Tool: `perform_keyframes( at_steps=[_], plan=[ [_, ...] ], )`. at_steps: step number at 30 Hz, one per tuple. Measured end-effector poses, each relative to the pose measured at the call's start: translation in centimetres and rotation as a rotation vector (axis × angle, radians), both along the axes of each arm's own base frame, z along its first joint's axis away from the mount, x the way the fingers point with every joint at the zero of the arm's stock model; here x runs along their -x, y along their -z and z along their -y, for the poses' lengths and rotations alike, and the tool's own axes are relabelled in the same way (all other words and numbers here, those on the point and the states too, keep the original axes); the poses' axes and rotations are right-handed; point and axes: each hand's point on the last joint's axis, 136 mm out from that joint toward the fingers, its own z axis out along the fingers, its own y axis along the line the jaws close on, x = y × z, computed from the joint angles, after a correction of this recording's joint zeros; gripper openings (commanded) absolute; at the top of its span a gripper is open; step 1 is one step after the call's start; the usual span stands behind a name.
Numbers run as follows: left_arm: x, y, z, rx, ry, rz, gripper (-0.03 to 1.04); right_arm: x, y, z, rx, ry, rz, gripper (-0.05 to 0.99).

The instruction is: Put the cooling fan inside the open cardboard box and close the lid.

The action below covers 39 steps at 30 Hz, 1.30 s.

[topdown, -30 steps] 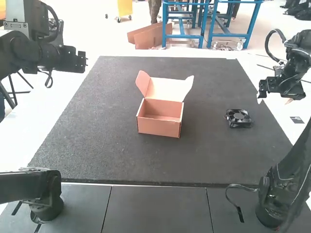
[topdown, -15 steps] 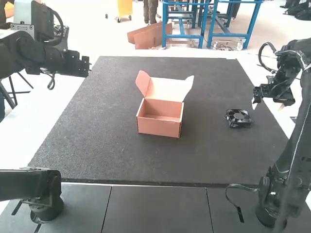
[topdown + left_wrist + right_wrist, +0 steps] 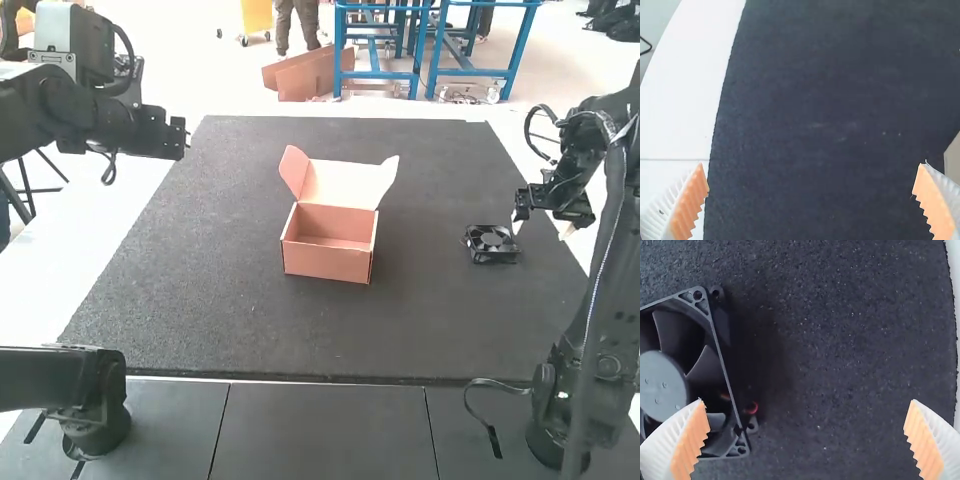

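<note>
None of the task is done yet, by the look of it. The cooling fan [image 3: 491, 243] lies flat on the black mat [image 3: 200, 290], well to the right of the cardboard box [image 3: 330, 240]. The box stands open and empty, with its lid flap raised at the back. All 3 steps remain: grasping the fan, setting it inside, and closing the lid.

The right gripper [image 3: 805, 445] hangs above the mat just to the right of the fan, with its jaws spread wide and nothing between them. The fan is not centred in that gap (it sits off to 1 side, partly behind 1 orange pad [image 3: 689, 442]), so I judge the gripper must shift toward the box before it can close on the fan.

The left gripper [image 3: 810, 205] is also spread open and empty, over the mat's far-left edge, well apart from the box.
</note>
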Motion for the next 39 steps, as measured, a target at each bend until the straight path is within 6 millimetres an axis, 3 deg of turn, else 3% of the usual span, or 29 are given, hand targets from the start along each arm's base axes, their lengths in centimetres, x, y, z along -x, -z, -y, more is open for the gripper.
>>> perform_keyframes(
  at_steps=[19, 25, 39],
  plan=[
    [-0.2, 0.1, 0.0, 0.003, -0.001, -0.001, 0.97, 0.2, 1.3, -1.2, -0.028, 0.002, -0.05, 0.89],
    [-0.2, 0.1, 0.0, 0.002, -0.001, -0.001, 0.97, 0.7, 2.7, -1.3, -0.037, 0.004, -0.09, 0.89],
    [-0.2, 0.1, 0.0, 0.003, -0.001, -0.002, 0.97, 0.3, 2.4, -1.1, -0.031, 0.008, -0.079, 0.89]
  ],
)
